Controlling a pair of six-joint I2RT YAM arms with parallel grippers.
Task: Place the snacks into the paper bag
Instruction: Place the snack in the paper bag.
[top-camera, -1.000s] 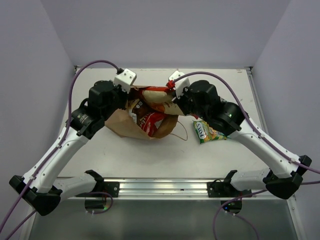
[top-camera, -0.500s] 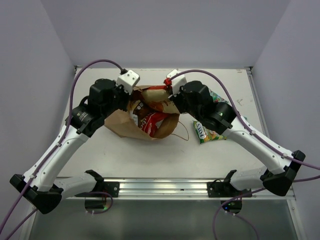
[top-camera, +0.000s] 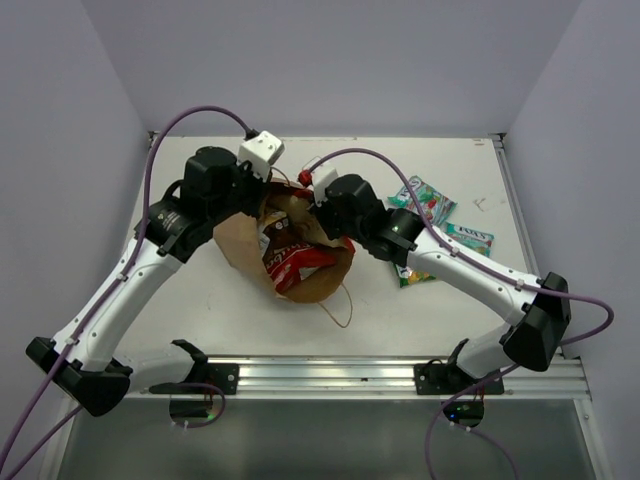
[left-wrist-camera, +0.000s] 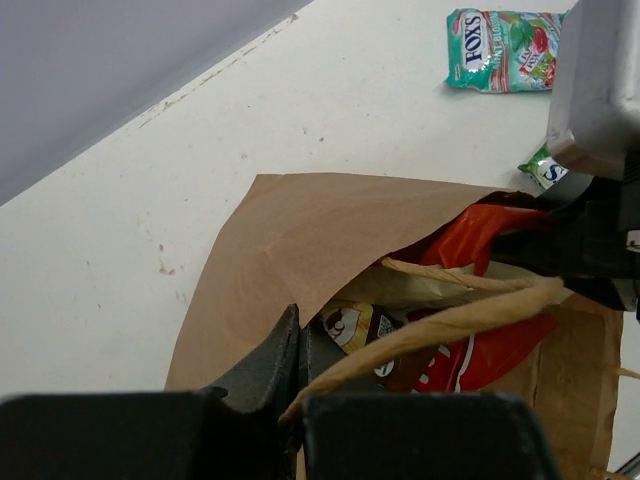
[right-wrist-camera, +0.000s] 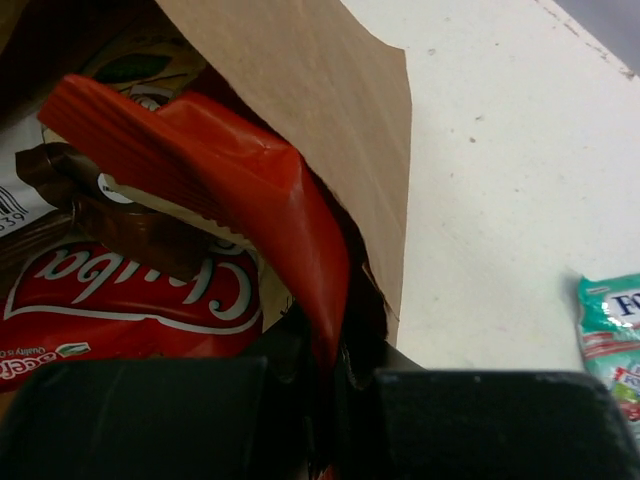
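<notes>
Here we go: the right arm has swung in from 3 o'clock over the last second, and its wrist now hangs right over the mouth of the paper bag (top-camera: 235, 238). The right end effector (right-wrist-camera: 335, 375) is pinched narrow on one edge of the red-orange bag (right-wrist-camera: 235, 170). That packet now sits inside the bag mouth, above the red-white cassava chips (right-wrist-camera: 120, 295). The left end effector (left-wrist-camera: 298, 392) is clamped tight on a twisted handle (left-wrist-camera: 450, 322), holding the upper lip up, and a white-brown chips packet (left-wrist-camera: 352, 326) peeks out beneath it.

The bag itself has shifted on the bench (top-camera: 200, 325). A second back it lay broad and flat; now it has turned, with the lower rim of its mouth pointing toward 6 o'clock and the loose handle (top-camera: 343, 305) trailing the same way.

With the right arm pulled in, two packets it covered have come into sight. The green candy bag (top-camera: 424, 197) lies at 2 o'clock from the paper bag and a small teal packet (top-camera: 468, 238) at 3 o'clock — both on the bench, well apart from the bag. A green-and-yellow packet (top-camera: 407, 276) stays at about 4 o'clock, half under the right forearm.

From above the wrist hides the fingers, so I can't tell whether the red-orange bag rests on the snacks below or hangs just clear.
</notes>
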